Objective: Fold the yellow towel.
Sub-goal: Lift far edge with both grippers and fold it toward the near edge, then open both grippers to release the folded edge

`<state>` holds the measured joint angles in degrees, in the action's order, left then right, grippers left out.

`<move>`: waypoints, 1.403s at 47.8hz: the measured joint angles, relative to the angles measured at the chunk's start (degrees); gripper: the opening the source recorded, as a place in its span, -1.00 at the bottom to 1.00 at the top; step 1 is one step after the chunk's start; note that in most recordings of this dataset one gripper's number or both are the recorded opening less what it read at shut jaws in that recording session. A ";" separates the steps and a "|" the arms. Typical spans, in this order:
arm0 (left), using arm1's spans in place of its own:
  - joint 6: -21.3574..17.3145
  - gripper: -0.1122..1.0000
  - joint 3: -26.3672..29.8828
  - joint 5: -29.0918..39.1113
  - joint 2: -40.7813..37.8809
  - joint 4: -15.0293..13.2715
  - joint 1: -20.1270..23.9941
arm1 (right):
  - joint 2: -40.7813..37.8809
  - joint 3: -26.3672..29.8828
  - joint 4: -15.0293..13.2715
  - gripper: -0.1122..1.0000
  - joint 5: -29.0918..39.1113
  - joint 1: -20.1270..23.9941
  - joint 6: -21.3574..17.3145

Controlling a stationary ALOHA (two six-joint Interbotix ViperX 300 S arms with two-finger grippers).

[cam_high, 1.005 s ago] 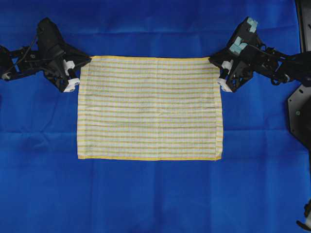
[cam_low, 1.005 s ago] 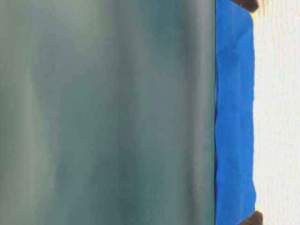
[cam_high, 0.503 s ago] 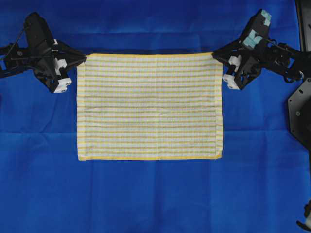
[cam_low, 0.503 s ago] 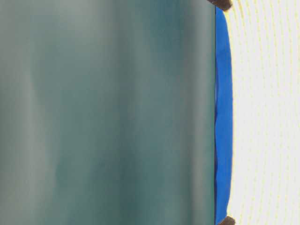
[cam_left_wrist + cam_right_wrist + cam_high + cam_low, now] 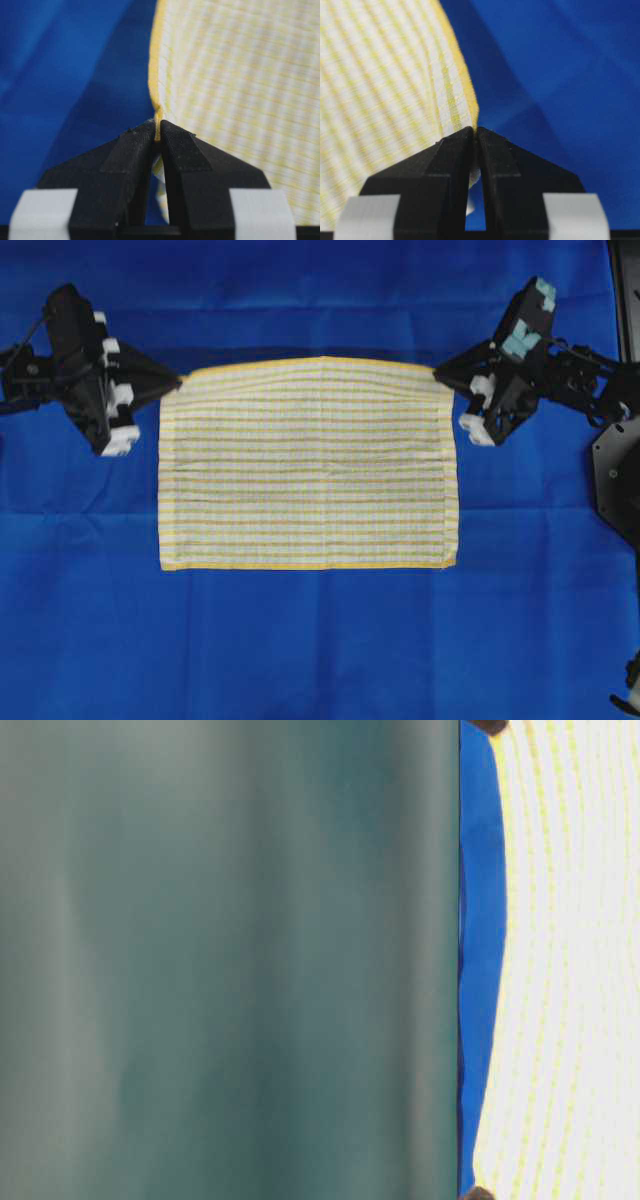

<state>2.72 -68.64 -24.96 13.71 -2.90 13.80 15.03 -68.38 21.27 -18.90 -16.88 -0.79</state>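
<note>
yellow towel is spread on the blue cloth over the surface, its near hem flat, and its far edge is off the cloth now. a second ago that edge ran straight between the two arms; now it bows up in the middle with a dark band of shadow under it. so the lift has started, and to my eye this is the opening of the first fold, far edge due to travel toward the near hem.

left tool is pinched shut on the far left corner, right tool the same on the far right corner. both have shifted a touch from where they were a second ago, and the corners came with them.

overhead gives me the whole rectangle and that shadow, but the grip itself is too small to read there. the wrist views settle it: on the left one the fingertips meet on the yellow hem, and on the right one the black tips close on the corner with cloth curving away above. the table-level view adds only the billow, a pale striped sheet bulging beside a blue strip, with most of that picture blocked by a blurred grey-green panel.
</note>
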 measured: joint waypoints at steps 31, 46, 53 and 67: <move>9.23 -0.74 -1.85 -0.09 2.90 0.00 -23.12 | 4.92 -2.20 16.79 -0.71 -0.09 29.00 0.00; 10.11 -0.74 0.00 0.00 0.53 0.00 -27.86 | 3.87 -2.02 19.95 -0.71 -0.09 36.04 0.00; 10.11 -0.74 1.32 0.97 -0.88 0.00 -28.21 | 2.37 -1.05 19.95 -0.71 0.00 36.65 0.09; 10.20 -0.73 2.99 4.92 -2.11 0.00 -28.30 | 1.67 -0.44 19.95 -0.70 0.26 37.62 0.26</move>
<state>12.92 -65.65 -20.04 11.60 -2.90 -14.50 16.70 -68.82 41.22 -18.63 20.74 -0.53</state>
